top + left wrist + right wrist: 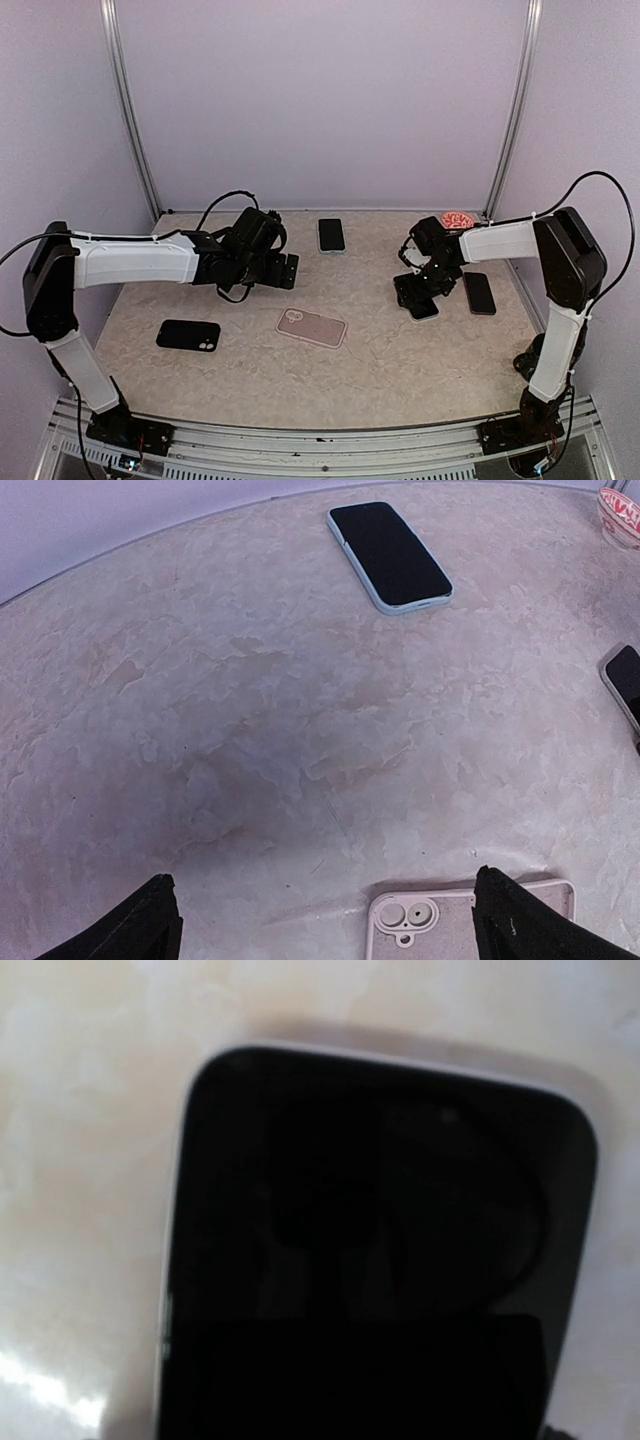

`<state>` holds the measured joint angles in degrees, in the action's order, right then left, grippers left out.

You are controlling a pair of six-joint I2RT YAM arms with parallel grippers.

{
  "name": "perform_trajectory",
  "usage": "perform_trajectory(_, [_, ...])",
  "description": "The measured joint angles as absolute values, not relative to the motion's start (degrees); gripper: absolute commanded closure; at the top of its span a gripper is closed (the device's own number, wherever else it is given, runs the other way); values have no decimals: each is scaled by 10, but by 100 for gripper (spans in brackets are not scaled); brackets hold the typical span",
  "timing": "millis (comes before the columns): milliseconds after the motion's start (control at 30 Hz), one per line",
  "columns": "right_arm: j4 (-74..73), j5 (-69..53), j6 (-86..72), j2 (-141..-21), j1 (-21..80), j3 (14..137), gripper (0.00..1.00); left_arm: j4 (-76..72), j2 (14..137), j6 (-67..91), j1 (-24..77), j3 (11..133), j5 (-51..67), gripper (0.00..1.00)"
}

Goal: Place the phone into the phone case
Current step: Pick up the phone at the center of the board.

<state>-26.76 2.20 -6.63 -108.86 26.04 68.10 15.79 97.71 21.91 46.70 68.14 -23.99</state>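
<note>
Near edge: aluminium rail (330, 440) carries both arm bases.
Surface: beige marbled tabletop (400, 370).
Near left: flat black phone case (188, 335).
Centre: pale pink phone case with round camera cut-outs (311, 327).
Left gripper (322, 885) hangs just beyond the pink case, claw wide apart, empty.
Right gripper (420, 297) sits low over the white-edged dark-screened phone (380, 1240), which lies flat to the right of the pink case, apart from it. Claw state: open; whether closing, cannot tell.
Just right of that phone: dark slim phone (479, 293).
Far: blue-edged phone (331, 235) and red-patterned bowl (458, 220).
Room: pale lilac walls (320, 100), metal corner uprights (128, 110).
</note>
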Motion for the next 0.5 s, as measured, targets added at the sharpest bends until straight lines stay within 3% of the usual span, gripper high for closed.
perform_trajectory(167, [-268,22,-67,-1091,259,683,12,157,969,221,467,678,-240,1])
perform_trajectory(400, [-265,15,-69,-1100,256,693,29,154,969,223,467,677,-240,1])
perform_trajectory(500, [-265,16,-70,-1100,256,693,31,154,969,223,467,677,-240,1])
